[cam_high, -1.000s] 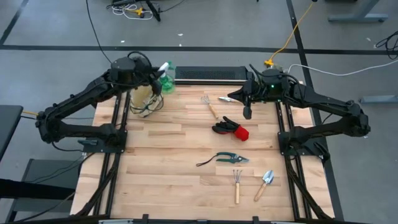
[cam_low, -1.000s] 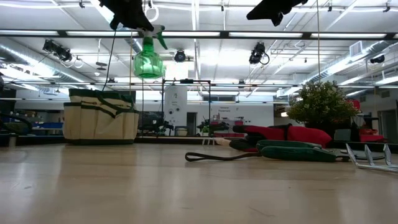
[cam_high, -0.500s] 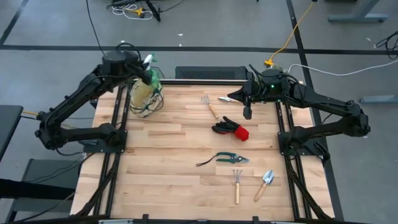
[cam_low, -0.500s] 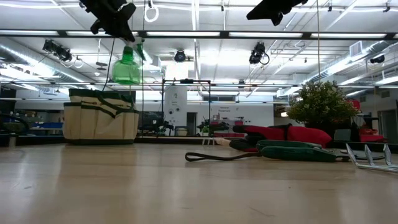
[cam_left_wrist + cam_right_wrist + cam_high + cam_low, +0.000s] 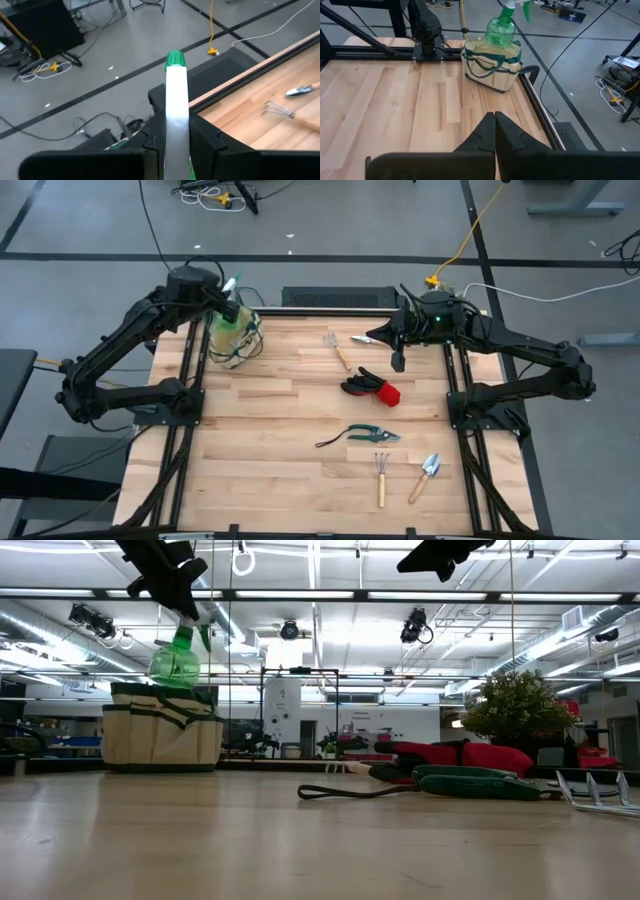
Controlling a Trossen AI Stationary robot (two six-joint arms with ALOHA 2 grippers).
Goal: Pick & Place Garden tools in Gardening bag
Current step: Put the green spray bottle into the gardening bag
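The left end effector (image 5: pixel 185 608) pinched the upright green spray bottle (image 5: pixel 174 660) directly above the gardening bag (image 5: pixel 162 730) at the desk's far-left corner; the right end effector (image 5: pixel 494 131) waited pressed together.

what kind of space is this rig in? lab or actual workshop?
Most likely a robotics lab in an open industrial hall: ceiling light strips and exposed ducts in the low view, cables on grey concrete floor, and a butcher-block table on black framing. The gardening bag and bushy plant look like props.
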